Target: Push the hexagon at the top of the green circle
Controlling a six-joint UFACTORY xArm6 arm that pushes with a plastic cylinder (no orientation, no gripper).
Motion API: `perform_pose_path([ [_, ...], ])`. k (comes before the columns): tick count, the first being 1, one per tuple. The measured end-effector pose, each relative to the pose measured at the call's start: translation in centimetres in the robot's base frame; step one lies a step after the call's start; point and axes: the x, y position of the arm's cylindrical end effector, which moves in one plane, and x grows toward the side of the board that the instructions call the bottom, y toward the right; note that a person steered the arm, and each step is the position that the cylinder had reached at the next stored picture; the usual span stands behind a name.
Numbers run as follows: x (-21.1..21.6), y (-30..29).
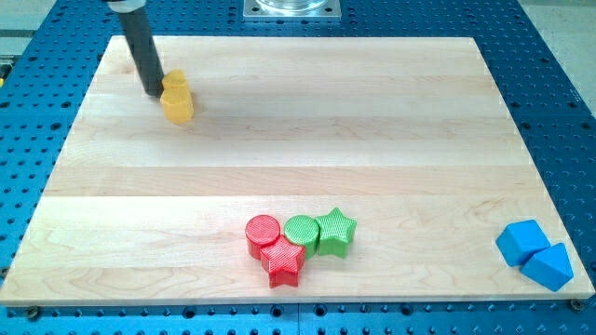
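Note:
A yellow hexagon block (176,97) lies near the board's top left. My tip (154,93) is at the lower end of the dark rod and touches the hexagon's left side. A green circle (301,229) lies near the view's bottom centre, far down and to the right of the hexagon. It touches a red circle (263,231) on its left, a green star (335,232) on its right, and a red star (283,261) below it.
A blue cube (521,241) and a blue triangle-like block (548,267) lie together at the bottom right corner. The wooden board (298,149) rests on a blue perforated table. A metal mount (292,8) sits at the top edge.

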Motion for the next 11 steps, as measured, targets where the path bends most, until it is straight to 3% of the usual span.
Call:
perform_pose_path([
  [2,-8.7,0.4],
  [3,-5.2,0.6],
  [5,8.6,1.2],
  [6,12.0,1.8],
  [8,9.1,6.6],
  [10,16.3,13.1],
  [11,15.8,14.1],
])
